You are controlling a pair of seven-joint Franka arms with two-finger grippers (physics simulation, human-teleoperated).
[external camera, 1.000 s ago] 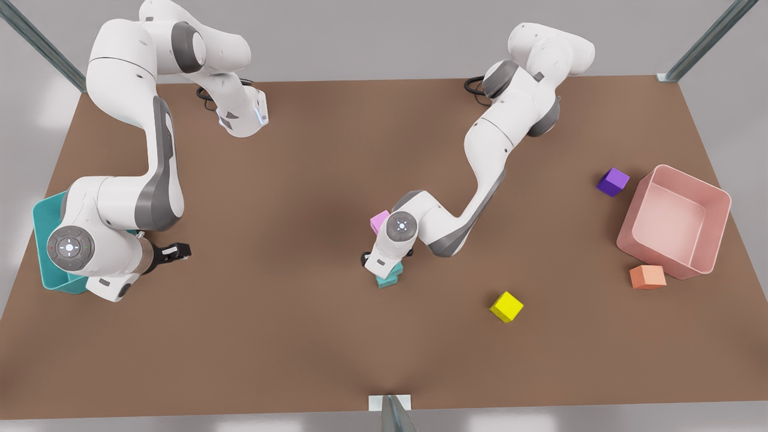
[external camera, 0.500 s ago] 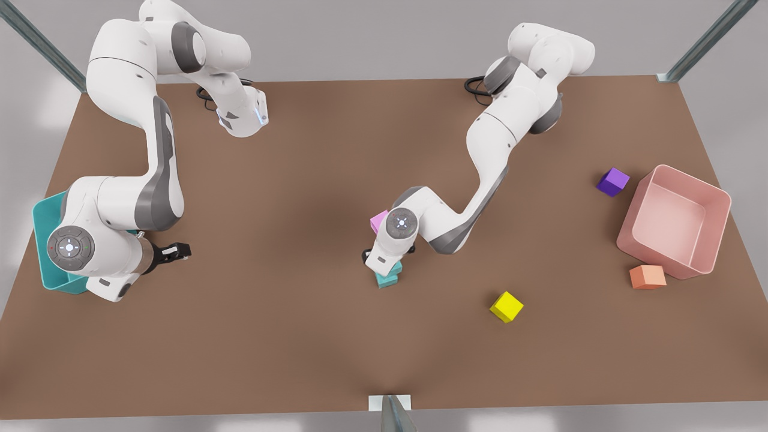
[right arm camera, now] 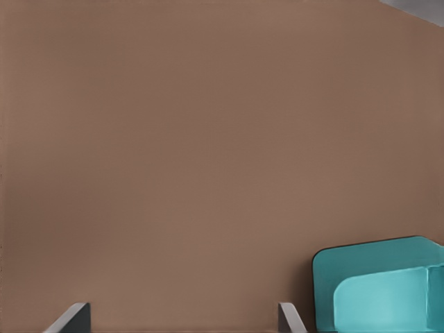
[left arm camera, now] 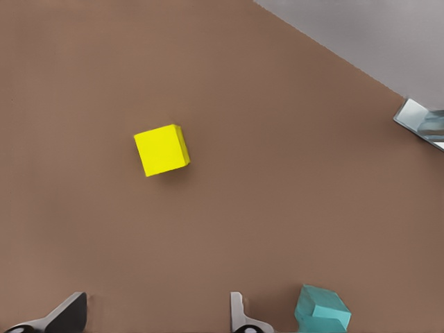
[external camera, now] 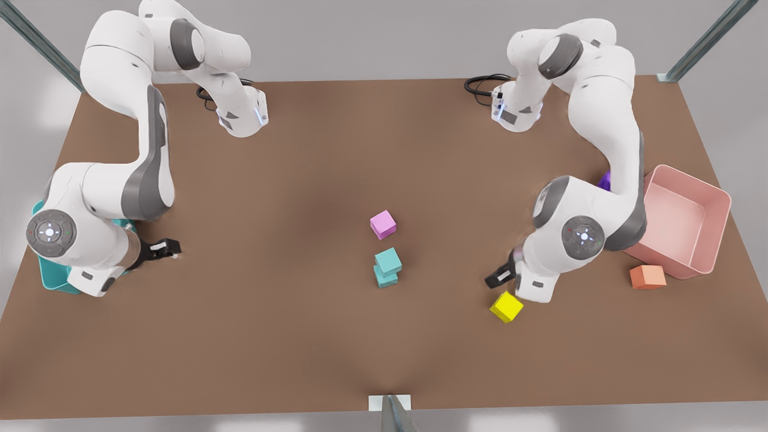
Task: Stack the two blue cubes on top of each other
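cubes: two teal [external camera: 387,267] | pink [external camera: 383,224] | yellow [external camera: 506,307] | orange [external camera: 647,276] | table brown [external camera: 300,312]

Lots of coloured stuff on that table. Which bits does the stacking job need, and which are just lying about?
Job: top blue cube; bottom blue cube.

Lying about: pink cube; yellow cube; orange cube; purple cube; pink bin; teal bin.

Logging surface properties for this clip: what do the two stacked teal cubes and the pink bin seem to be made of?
The two small matte teal cubes, stacked, look like plain plastic or foam: flat colour, no glints, crisp edges. The large pink open bin looks like thin moulded plastic with a soft sheen and rounded corners. Being simulator renders, both are guesses.
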